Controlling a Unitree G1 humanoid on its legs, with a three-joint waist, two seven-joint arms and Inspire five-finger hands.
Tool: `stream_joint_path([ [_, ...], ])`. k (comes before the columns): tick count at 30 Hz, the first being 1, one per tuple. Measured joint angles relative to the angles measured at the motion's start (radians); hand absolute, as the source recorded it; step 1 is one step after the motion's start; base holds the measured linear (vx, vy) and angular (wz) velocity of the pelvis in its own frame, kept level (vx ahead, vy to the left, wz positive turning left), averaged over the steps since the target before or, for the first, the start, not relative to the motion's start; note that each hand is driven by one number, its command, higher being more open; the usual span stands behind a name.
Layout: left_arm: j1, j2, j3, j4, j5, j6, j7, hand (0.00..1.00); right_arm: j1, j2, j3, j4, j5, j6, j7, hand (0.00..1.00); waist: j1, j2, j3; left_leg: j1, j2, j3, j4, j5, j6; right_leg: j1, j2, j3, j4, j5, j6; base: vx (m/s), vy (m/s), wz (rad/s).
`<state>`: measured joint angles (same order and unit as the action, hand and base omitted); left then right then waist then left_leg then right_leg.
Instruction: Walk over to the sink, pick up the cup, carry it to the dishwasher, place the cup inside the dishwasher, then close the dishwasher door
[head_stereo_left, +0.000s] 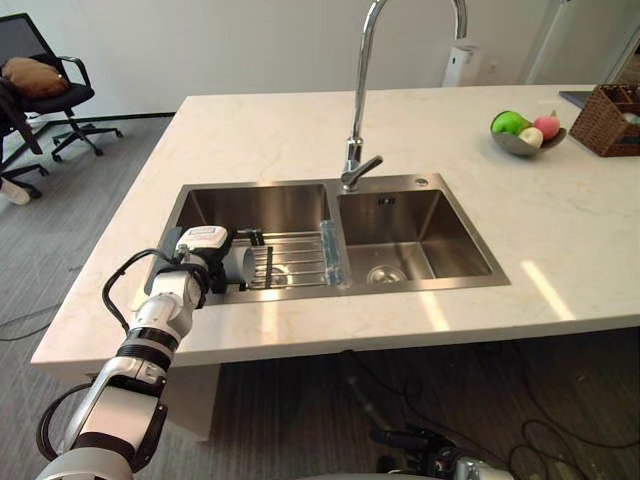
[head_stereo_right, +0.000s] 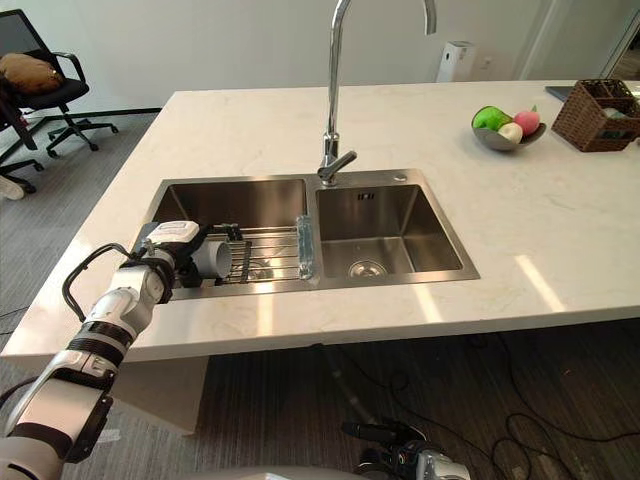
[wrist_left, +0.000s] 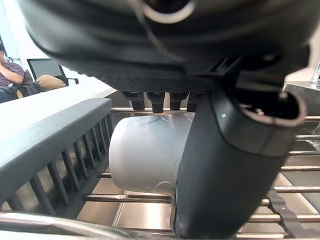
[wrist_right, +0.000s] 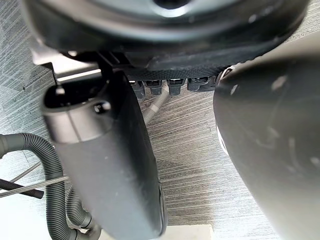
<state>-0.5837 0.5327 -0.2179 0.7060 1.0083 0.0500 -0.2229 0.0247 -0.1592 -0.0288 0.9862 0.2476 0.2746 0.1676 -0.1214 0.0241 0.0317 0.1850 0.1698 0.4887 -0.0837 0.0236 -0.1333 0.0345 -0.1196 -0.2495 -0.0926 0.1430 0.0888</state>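
Observation:
A light grey cup (head_stereo_left: 238, 268) lies on its side on the wire rack (head_stereo_left: 295, 262) across the left basin of the steel sink (head_stereo_left: 400, 181). My left hand (head_stereo_left: 205, 262) reaches into that basin from the near left rim. Its thumb (wrist_left: 225, 165) lies across the front of the cup (wrist_left: 145, 157) and its fingers (wrist_left: 157, 100) come over the far side, so the hand is shut on the cup, which still rests on the rack. My right hand (wrist_right: 110, 165) hangs low above the grey floor, fingers relaxed and holding nothing.
A tall chrome faucet (head_stereo_left: 358, 90) stands behind the divider, where a clear glass piece (head_stereo_left: 331, 252) lies. On the counter's far right are a fruit bowl (head_stereo_left: 527, 133) and a wicker basket (head_stereo_left: 610, 120). An office chair (head_stereo_left: 45, 85) stands at the far left, beside a seated person (wrist_left: 10, 75).

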Motion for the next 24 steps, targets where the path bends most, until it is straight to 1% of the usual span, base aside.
stream_joint_path([
  [4,-0.013,-0.003,0.004,0.02,0.078,-0.017,-0.022,0.0,-0.009,-0.002,0.005,0.0,-0.005,0.008,0.006,1.0,-0.002,-0.003,0.004,0.002,0.001,0.006,0.009,-0.009,-0.004,0.0,0.0,0.008,0.0,-0.001,0.001,-0.04,-0.019,-0.05],
  [8,-0.033,-0.001,0.002,0.055,0.091,-0.013,-0.019,0.0,-0.015,-0.013,0.016,-0.001,-0.006,0.022,0.013,1.0,-0.005,-0.001,0.006,0.005,0.003,0.018,0.017,-0.018,-0.005,-0.001,0.002,0.02,0.0,-0.001,0.002,-0.01,-0.016,-0.09],
  [9,-0.031,-0.003,-0.002,0.062,0.089,-0.014,-0.01,0.0,-0.015,-0.017,0.016,-0.001,-0.006,0.028,0.017,1.0,-0.005,0.002,0.006,0.008,0.003,0.02,0.018,-0.019,-0.004,0.001,0.002,0.022,0.0,-0.002,0.003,0.01,-0.011,-0.08],
  [12,-0.023,-0.002,-0.001,0.088,0.06,-0.015,0.062,0.0,-0.017,-0.02,0.016,-0.001,-0.01,0.035,0.025,1.0,-0.004,0.004,0.005,0.01,0.003,0.016,0.019,-0.023,-0.004,0.0,0.004,0.026,0.0,-0.002,0.003,0.0,-0.009,-0.04],
  [14,-0.003,-0.002,0.007,0.092,0.04,-0.031,0.117,0.0,-0.017,-0.022,0.016,0.0,-0.014,0.038,0.027,1.0,-0.002,0.003,0.005,0.011,0.003,0.014,0.021,-0.023,-0.004,0.001,0.003,0.026,0.0,-0.002,0.003,0.0,0.0,0.0],
  [15,0.012,-0.002,0.023,0.097,0.029,-0.049,0.159,0.0,-0.017,-0.022,0.016,0.0,-0.015,0.038,0.027,1.0,-0.002,0.003,0.005,0.01,0.004,0.012,0.022,-0.024,-0.004,0.002,0.003,0.025,0.0,-0.002,0.003,0.0,0.0,0.0],
  [16,0.018,-0.001,0.026,0.102,0.02,-0.058,0.181,0.0,-0.017,-0.022,0.016,0.0,-0.015,0.038,0.028,1.0,-0.002,0.003,0.005,0.01,0.004,0.011,0.022,-0.024,-0.005,0.002,0.003,0.024,0.0,-0.002,0.003,-0.04,-0.024,0.04],
  [17,0.02,0.001,0.027,0.116,-0.006,-0.08,0.226,0.0,-0.016,-0.023,0.016,0.001,-0.015,0.038,0.029,1.0,-0.001,0.005,0.005,0.01,0.003,0.005,0.023,-0.025,-0.007,0.004,0.002,0.021,0.0,-0.003,0.003,-0.03,-0.024,0.07],
  [19,0.032,0.003,0.045,0.126,-0.068,-0.12,0.273,0.0,-0.015,-0.025,0.015,0.002,-0.015,0.037,0.031,1.0,-0.002,0.005,0.005,0.007,0.002,-0.004,0.023,-0.027,-0.008,0.005,0.0,0.015,0.0,-0.004,0.005,-0.03,-0.024,0.1],
  [21,0.069,0.004,0.07,0.108,-0.19,-0.187,0.332,0.0,-0.012,-0.025,0.014,0.002,-0.015,0.034,0.032,1.0,0.002,0.005,0.006,-0.001,0.002,-0.016,0.023,-0.028,-0.008,0.005,-0.001,0.005,0.0,-0.006,0.007,-0.01,-0.017,0.11],
  [22,0.078,0.004,0.077,0.103,-0.228,-0.205,0.344,0.0,-0.012,-0.025,0.014,0.003,-0.015,0.033,0.032,1.0,0.004,0.004,0.007,-0.002,0.002,-0.017,0.023,-0.027,-0.008,0.004,-0.002,0.004,0.0,-0.006,0.007,0.0,-0.013,0.06],
  [24,0.134,0.004,0.112,0.052,-0.365,-0.254,0.358,0.0,-0.009,-0.023,0.011,0.003,-0.015,0.019,0.032,1.0,0.009,0.005,0.01,-0.008,0.001,-0.019,0.022,-0.025,-0.003,0.0,-0.002,0.001,0.0,-0.006,0.007,0.0,0.0,0.0],
])
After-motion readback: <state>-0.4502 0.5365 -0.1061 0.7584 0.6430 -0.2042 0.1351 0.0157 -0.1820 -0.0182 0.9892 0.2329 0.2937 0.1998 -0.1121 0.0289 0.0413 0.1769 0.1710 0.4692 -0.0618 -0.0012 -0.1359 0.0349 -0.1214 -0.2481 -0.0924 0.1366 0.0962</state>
